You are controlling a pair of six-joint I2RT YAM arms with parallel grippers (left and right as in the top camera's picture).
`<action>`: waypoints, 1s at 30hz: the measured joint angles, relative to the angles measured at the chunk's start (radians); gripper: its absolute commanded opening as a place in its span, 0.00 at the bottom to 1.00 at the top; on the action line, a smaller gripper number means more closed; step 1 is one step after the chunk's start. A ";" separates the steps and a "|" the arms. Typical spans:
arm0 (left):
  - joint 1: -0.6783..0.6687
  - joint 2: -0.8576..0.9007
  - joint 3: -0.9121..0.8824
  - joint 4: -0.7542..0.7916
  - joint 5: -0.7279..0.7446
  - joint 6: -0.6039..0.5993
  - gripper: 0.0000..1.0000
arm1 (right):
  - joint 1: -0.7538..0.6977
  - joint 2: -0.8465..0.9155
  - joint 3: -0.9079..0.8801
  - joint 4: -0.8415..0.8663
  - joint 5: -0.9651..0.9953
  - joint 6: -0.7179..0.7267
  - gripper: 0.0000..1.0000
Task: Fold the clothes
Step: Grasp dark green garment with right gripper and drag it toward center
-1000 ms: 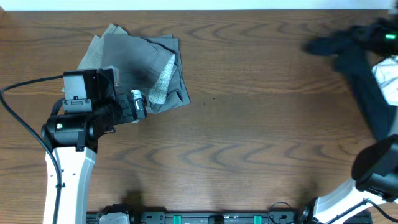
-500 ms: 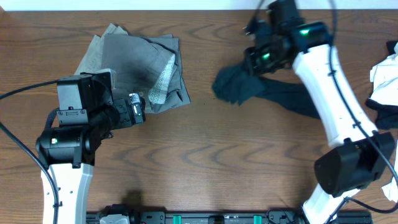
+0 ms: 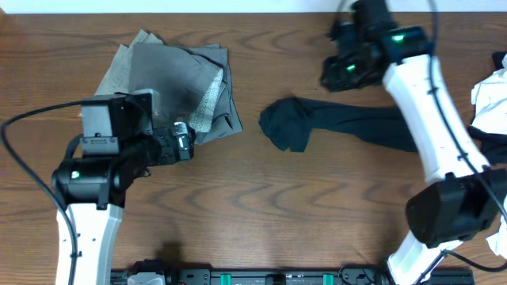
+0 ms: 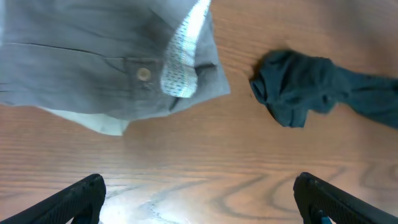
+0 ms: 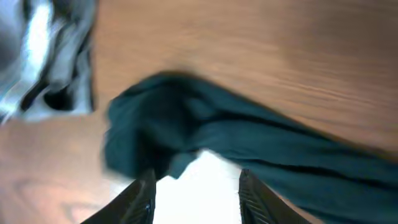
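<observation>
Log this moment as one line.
left gripper: open, beside folded grey garment | right gripper: open, empty | dark garment: bunched on table, unfolded

1. Bare bench (image 3: 317, 206) runs across the whole front, between the left arm (image 3: 83, 229) and the right arm (image 3: 424, 111).
2. The grey pile (image 3: 178, 87) fills the far-left area. The left tool (image 4: 199, 183) sits at the pile's near edge with its jaws wide over bare wood.
3. A strip of bare wood separates the pile from the dark garment (image 3: 317, 127), giving a free lane front to back.
4. The garment bunches at centre and trails right, passing under the right arm.
5. The right arm slants from the front right to the far edge and bars that side. The right tool (image 5: 196, 177) hangs above the garment with its jaws parted.
6. White cloth (image 3: 489, 99) lies at the right edge.
</observation>
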 measured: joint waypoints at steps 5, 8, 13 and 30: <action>-0.071 0.060 0.000 0.010 0.003 0.001 0.98 | -0.178 0.014 0.000 0.006 0.012 0.054 0.45; -0.116 0.101 0.000 0.019 0.005 0.003 0.98 | -0.274 0.047 0.000 -0.001 0.025 0.083 0.45; -0.179 0.156 0.000 0.040 0.011 0.003 0.98 | -0.373 0.155 0.000 -0.019 0.061 0.127 0.46; -0.197 0.165 0.000 0.097 0.011 0.003 0.98 | -0.460 0.444 -0.006 0.179 0.009 0.126 0.35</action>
